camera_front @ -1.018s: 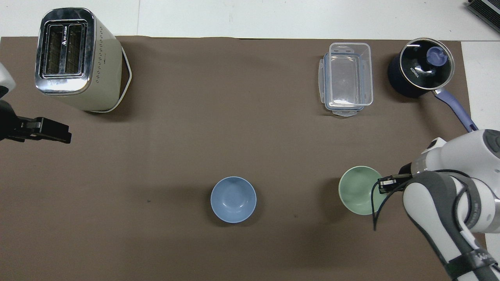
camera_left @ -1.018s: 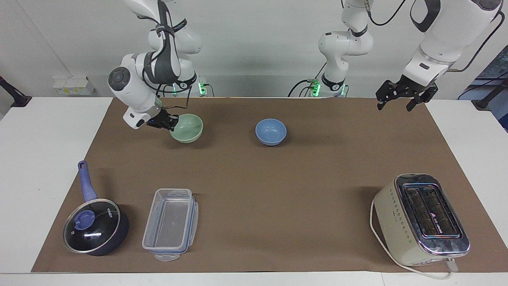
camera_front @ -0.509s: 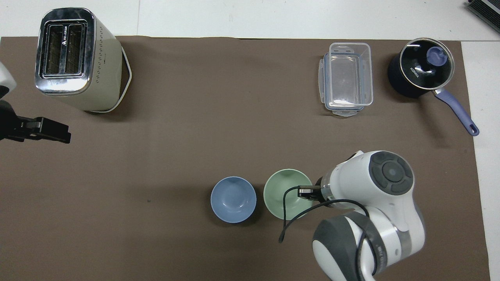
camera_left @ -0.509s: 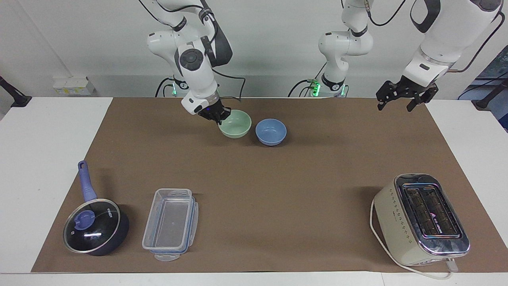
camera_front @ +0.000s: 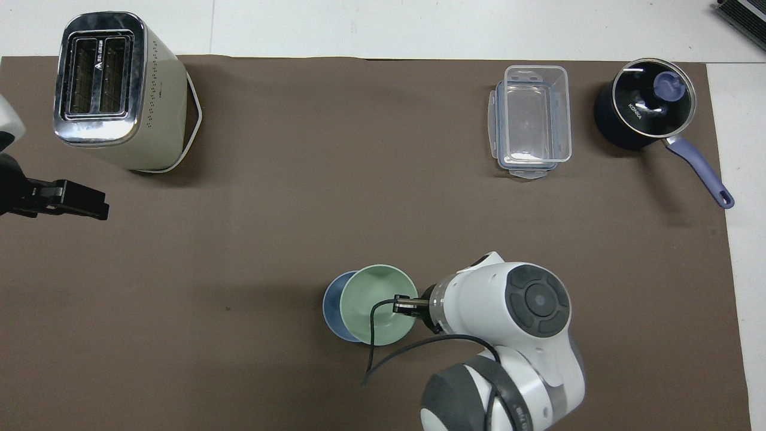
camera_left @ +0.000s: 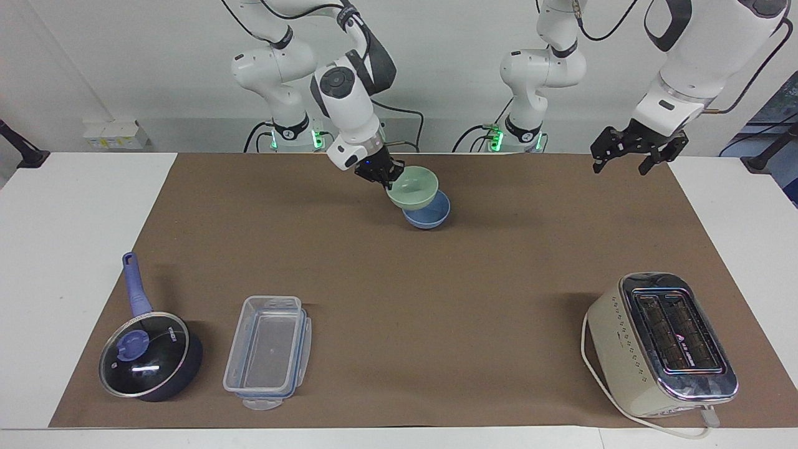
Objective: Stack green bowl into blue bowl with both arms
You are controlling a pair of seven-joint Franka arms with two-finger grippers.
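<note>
The carry is almost over and the placing is in hand; the right gripper (camera_left: 381, 176) is clamped on the rim of the green bowl (camera_left: 411, 188), holding it in the air over the blue bowl (camera_left: 429, 214), which sits on the brown mat (camera_left: 399, 299) close to the robots' edge, about midway between the two arm bases. From above the green bowl (camera_front: 378, 304) covers most of the blue one (camera_front: 331, 305), leaving a crescent showing toward the left arm's end; so I judge the next move calls for a small shift that way to centre it, then a straight descent and a release. The right arm bends down from its base with the wrist angled, the bowl slightly tilted. The left gripper (camera_left: 629, 154) waits with fingers spread, raised over the mat's edge at its own end of the table.
</note>
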